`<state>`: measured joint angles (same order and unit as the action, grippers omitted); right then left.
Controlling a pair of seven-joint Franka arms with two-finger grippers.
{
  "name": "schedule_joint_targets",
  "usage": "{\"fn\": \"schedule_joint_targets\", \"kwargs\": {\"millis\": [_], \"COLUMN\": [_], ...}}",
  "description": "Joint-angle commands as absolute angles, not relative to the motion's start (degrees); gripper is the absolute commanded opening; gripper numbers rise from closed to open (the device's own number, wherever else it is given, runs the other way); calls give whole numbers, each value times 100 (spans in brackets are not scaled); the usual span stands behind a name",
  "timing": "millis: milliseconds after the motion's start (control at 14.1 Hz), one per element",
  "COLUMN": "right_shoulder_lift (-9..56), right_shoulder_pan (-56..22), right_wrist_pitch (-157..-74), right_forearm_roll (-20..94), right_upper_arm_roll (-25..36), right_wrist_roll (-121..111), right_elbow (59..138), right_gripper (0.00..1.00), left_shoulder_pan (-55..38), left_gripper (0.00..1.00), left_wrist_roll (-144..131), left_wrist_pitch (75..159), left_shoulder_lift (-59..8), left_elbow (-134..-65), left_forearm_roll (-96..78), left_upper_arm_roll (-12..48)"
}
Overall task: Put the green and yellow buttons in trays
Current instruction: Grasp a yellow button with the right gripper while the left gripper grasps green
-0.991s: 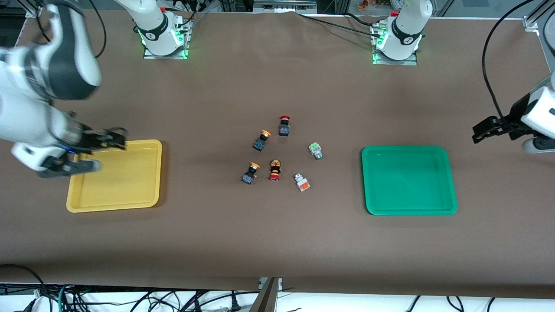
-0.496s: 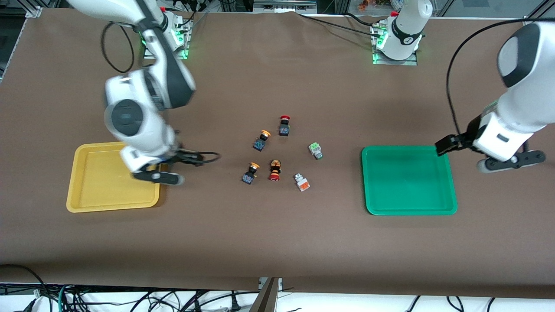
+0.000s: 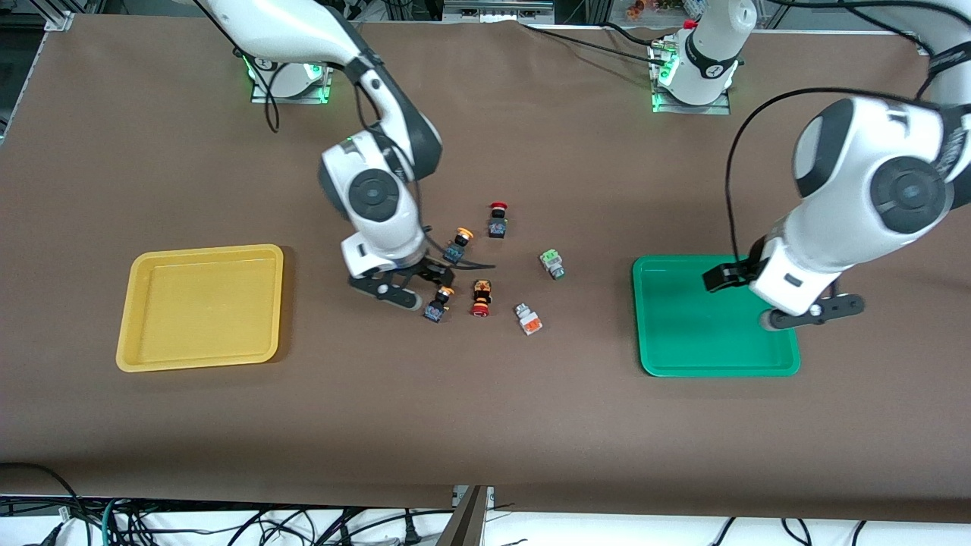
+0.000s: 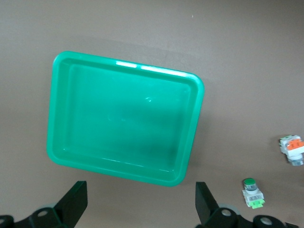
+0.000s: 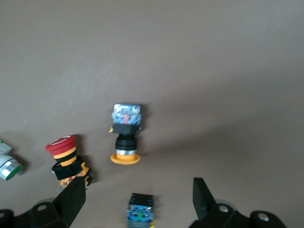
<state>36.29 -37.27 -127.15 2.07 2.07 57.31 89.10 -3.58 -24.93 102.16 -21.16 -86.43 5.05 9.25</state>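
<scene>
Two yellow-capped buttons lie mid-table, one [image 3: 457,246] farther from the front camera than the other [image 3: 438,303]. The green-marked white button [image 3: 552,263] and the orange-marked one [image 3: 529,319] lie toward the left arm's end. My right gripper [image 3: 388,293] is open and empty above the yellow-capped pair. In its wrist view the farther one's blue-black body [image 5: 141,211] shows between the fingers, and the other [image 5: 126,135] lies past it. My left gripper [image 3: 813,309] is open and empty, up over the green tray [image 3: 683,334]. The yellow tray [image 3: 201,307] lies at the right arm's end.
A red-capped black button [image 3: 498,220] and a red-capped orange-black button [image 3: 480,297] lie among the others. The latter also shows in the right wrist view [image 5: 66,159]. The left wrist view shows the green tray [image 4: 123,123] and both white buttons [image 4: 251,194].
The right arm swung from over the yellow tray to above the button cluster. The left arm swung in from its table end to over the green tray. Both grippers stayed open.
</scene>
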Motion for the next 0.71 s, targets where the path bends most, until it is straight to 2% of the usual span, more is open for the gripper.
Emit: {"fn": "schedule_joint_targets", "kwargs": {"millis": [0, 354, 637], "right_shoulder_lift": [3928, 4087, 4069], "right_shoulder_pan": [-4033, -4289, -4289], "right_wrist_pitch": [-13042, -13131, -13052], "right_forearm_roll": [308, 308, 308], "right_upper_arm_roll": [272, 272, 272], "right_wrist_roll": [6335, 6548, 6407], "right_elbow": [8798, 8850, 9052], "right_gripper": [100, 100, 100], "left_shoulder_pan": [-571, -571, -686], "left_gripper": [100, 100, 100], "left_wrist_roll": [-2602, -2434, -2872], "left_wrist_pitch": [10327, 10327, 10423], "left_shoulder_lift": [-2399, -2531, -2961], "left_elbow": [-8376, -8402, -8411], "left_forearm_roll": [782, 511, -271], "left_upper_arm_roll": [896, 888, 896]}}
